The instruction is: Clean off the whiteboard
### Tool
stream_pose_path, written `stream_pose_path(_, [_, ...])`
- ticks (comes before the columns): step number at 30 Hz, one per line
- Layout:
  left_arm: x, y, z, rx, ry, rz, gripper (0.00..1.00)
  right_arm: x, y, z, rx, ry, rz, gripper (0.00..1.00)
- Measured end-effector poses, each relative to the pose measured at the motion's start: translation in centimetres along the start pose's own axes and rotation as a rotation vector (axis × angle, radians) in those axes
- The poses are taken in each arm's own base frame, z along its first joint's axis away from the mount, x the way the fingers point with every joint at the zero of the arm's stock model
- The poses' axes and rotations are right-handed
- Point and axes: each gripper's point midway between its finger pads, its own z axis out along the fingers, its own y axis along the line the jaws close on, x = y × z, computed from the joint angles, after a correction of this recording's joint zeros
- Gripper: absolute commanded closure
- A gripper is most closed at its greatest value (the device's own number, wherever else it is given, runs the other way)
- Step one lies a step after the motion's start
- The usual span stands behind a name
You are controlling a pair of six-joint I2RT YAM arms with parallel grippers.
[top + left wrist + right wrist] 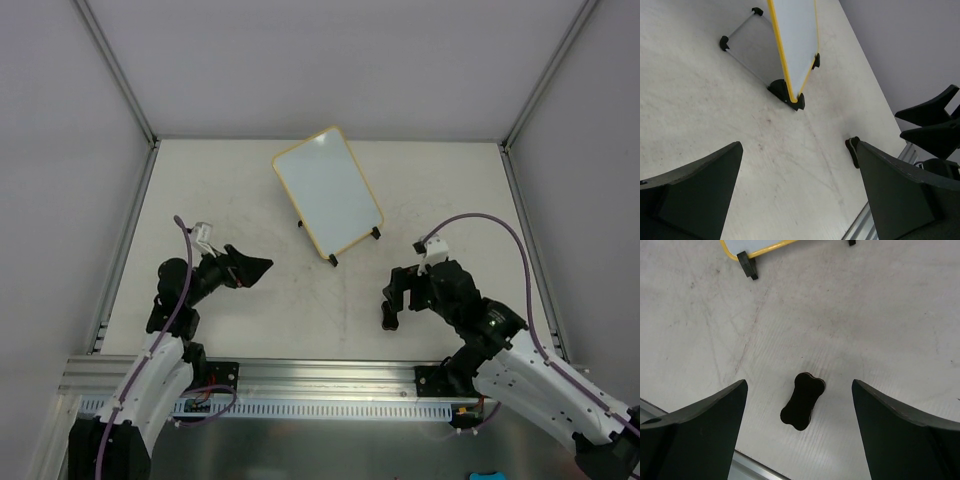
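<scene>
Toward the far middle of the pale surface [200, 200] stands the whiteboard [327, 190], propped at a slant on black feet. Both hands are spread wide, holding nothing: the left hand [258, 270] hovers near-left of it, the right hand [388, 302] above a small black bone-shaped eraser [802, 401].

The whiteboard [328, 192] stands on the table [450, 190] toward its far middle, askew, with one corner pointing to the near side. The left gripper [262, 268] hangs to the near left of that corner and the right gripper [390, 300] to its near right, both apart from the board. An eraser [802, 401] lies on the table below the right gripper (between its two fingers in the wrist view, touching neither), nearer the arms than the board.
</scene>
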Motion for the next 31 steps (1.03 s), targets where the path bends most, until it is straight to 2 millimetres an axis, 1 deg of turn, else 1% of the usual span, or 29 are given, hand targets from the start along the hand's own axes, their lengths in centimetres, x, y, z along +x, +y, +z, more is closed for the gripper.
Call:
stream_pose_path(2, [0.7,-0.1,-0.7,-0.012,0.016,-0.012,0.01,-0.5,-0.2,-0.4,0.004,-0.038,-0.005,0.1])
stream_pose_path(7, [0.9,-1.2,-1.9,0.012,0.007,0.008,0.01,-1.1,-0.9,-0.8,0.023,-0.087,-0.019,0.09])
stream_pose_path(9, [1.5,-1.3,-2.4,0.017,0.013,0.016,0.01,-0.9,-1.0,-0.7,0.029,-0.09,-0.021,0.09])
stream_pose_path(12, [2.5,-0.8,-2.8,0.01,0.034,0.026,0.01,-0.8,-1.3,-0.8,0.035,-0.103,-0.019,0.09])
stream_pose_path(16, [3.6,-0.5,-3.0,0.008,0.077,0.022,0.01,-1.1,-1.5,-1.2,0.037,-0.139,-0.012,0.09])
stream_pose_path(21, [4.2,-0.1,-3.0,-0.007,0.105,0.014,0.01,-1.0,-1.6,-1.2,0.042,-0.143,-0.01,0.09])
stream_pose_path(29, [4.4,0.1,-3.0,-0.012,0.112,0.014,0.01,-1.0,-1.8,-1.2,0.049,-0.144,-0.009,0.09])
stream_pose_path(31, [4.4,0.1,-3.0,-0.012,0.112,0.014,0.01,-1.1,-1.8,-1.3,0.048,-0.15,-0.008,0.07])
